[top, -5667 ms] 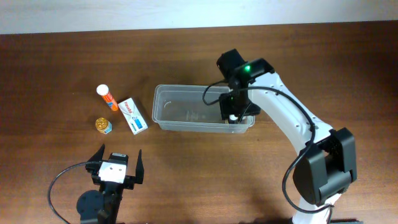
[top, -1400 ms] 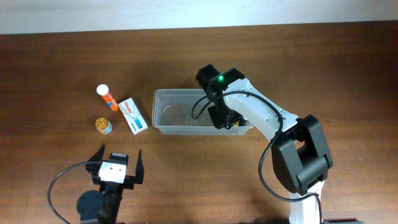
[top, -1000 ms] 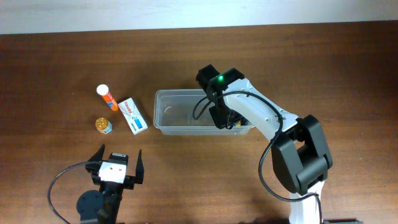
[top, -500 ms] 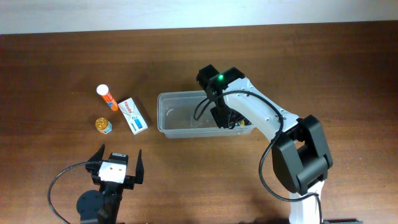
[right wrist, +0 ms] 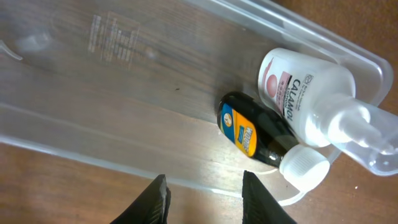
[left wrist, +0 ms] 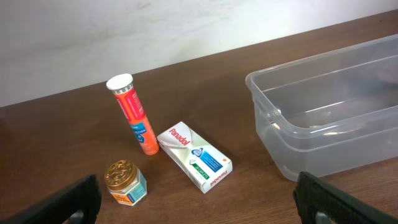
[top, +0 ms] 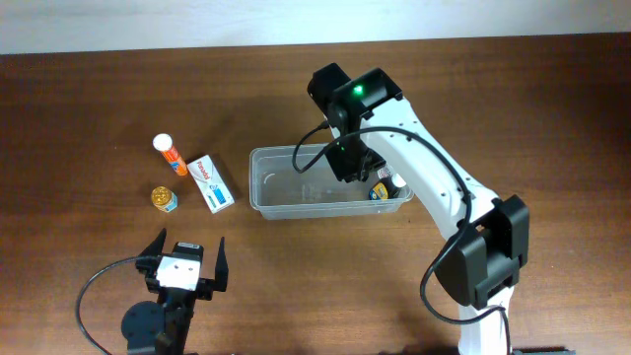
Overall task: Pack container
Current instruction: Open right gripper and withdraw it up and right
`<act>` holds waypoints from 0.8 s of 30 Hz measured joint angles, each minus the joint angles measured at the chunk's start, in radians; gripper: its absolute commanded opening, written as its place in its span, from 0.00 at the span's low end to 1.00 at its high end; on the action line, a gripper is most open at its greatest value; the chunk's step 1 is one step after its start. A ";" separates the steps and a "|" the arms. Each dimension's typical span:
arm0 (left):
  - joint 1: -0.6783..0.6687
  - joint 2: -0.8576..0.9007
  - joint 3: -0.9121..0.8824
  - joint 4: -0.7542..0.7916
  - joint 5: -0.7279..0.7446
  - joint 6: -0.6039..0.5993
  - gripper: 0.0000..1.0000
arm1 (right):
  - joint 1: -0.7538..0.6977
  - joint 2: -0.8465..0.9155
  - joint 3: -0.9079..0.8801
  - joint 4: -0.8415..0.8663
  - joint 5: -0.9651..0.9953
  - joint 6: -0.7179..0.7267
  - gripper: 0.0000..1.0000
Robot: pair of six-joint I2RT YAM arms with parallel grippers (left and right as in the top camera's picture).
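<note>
The container point(top: 258, 183) is a long clear tub at the table's middle; it also shows at the right of the left wrist view point(left wrist: 273, 134). A white Calamol bottle point(right wrist: 298, 84) and a dark bottle with a yellow label point(right wrist: 252, 132) lie in its right end. My right gripper point(top: 347, 164) hangs over the tub's right half. In the right wrist view the right gripper point(right wrist: 204, 194) is open, with nothing between its fingers. My left gripper point(top: 187, 250) rests wide open near the front left edge, well short of the tub.
Left of the tub lie an orange tube point(top: 170, 155), a white Panadol box point(top: 212, 184) and a small gold-lidded jar point(top: 164, 198). The same tube point(left wrist: 134, 118), box point(left wrist: 196, 155) and jar point(left wrist: 124, 182) lie ahead of the left gripper point(left wrist: 199, 208).
The container slid slightly to the right. My right gripper became less open and lifted up and back from the tub's front part. The left arm has not moved.
</note>
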 measured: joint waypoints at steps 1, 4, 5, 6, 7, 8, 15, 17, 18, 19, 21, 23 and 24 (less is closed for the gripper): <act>0.000 0.000 0.000 0.000 0.000 0.000 1.00 | -0.001 0.000 0.003 -0.005 -0.002 0.001 0.32; 0.000 0.000 0.000 0.000 0.000 0.000 0.99 | -0.007 0.000 0.006 -0.017 -0.008 0.001 0.31; 0.000 0.000 0.000 0.000 0.000 0.000 0.99 | -0.013 0.000 0.006 -0.021 -0.011 0.002 0.31; 0.000 0.000 0.000 0.000 0.000 0.000 1.00 | -0.018 0.000 0.006 -0.023 -0.013 0.002 0.32; 0.000 0.000 0.000 0.000 0.000 0.000 0.99 | -0.027 0.000 0.006 -0.029 -0.016 0.002 0.31; 0.000 0.000 0.000 0.000 0.000 0.000 0.99 | -0.034 0.000 0.006 -0.034 -0.021 0.003 0.31; 0.000 0.000 0.000 0.000 0.000 0.000 1.00 | -0.077 -0.003 0.041 -0.097 -0.038 0.001 0.33; 0.000 0.000 0.000 0.000 0.000 0.000 0.99 | -0.085 -0.011 0.073 -0.113 -0.042 0.000 0.38; 0.000 0.000 0.000 0.000 0.000 0.000 0.99 | -0.094 -0.020 0.098 -0.124 -0.042 -0.001 0.43; 0.000 0.000 0.000 0.000 0.000 0.000 0.99 | -0.105 -0.030 0.122 -0.131 -0.045 -0.003 0.49; 0.000 0.000 0.000 0.000 0.000 0.000 0.99 | -0.134 -0.060 0.169 -0.140 -0.049 -0.004 0.63; 0.000 0.000 0.000 0.000 0.000 0.000 0.99 | -0.185 -0.097 0.217 -0.143 -0.054 0.004 0.72; 0.000 0.000 0.000 0.000 0.000 0.000 1.00 | -0.212 -0.113 0.237 -0.143 -0.056 0.004 0.73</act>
